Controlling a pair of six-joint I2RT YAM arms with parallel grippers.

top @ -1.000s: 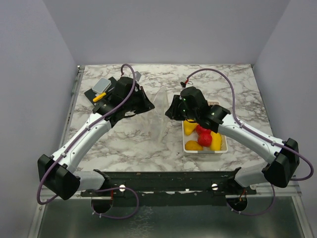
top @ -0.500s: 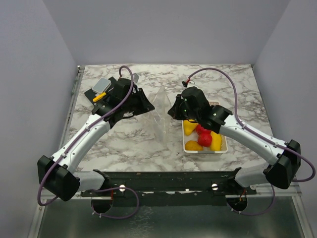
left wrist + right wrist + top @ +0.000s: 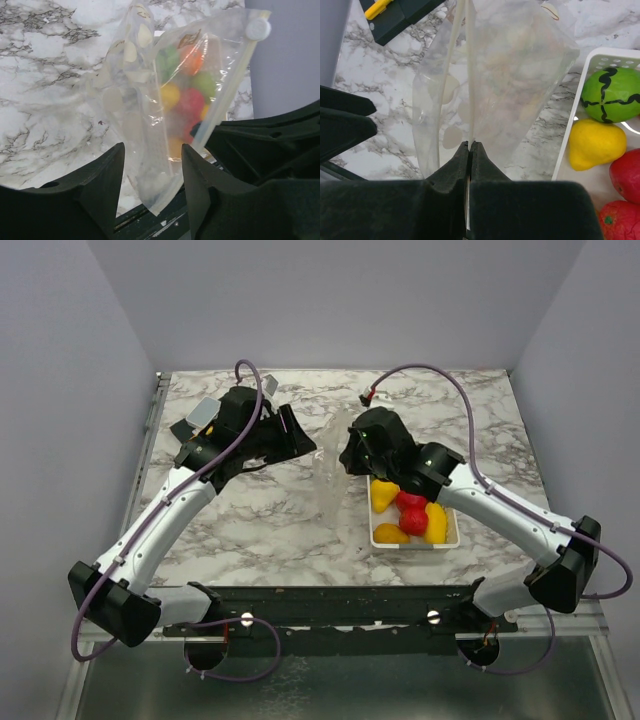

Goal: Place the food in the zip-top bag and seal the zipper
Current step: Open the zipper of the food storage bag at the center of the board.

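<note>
The zip-top bag hangs upright between my two grippers, clear and empty. My right gripper is shut on one side of the zipper at the bag's mouth. My left gripper is open, and the bag's lower corner hangs loose between its fingers. A white slider sits at the end of the zip strip. The food lies in the white tray: a green piece, yellow ones and red ones. In the left wrist view its colours show through the bag.
A yellow-orange tool with a grey block rests on a black pad at the far left, partly under my left arm. The tray's white rim stands just right of the bag. Purple cables loop above both arms.
My left gripper has opened and let go of the bag. My right gripper has shut on the zip strip. Both wrists have shifted slightly toward the far side.
</note>
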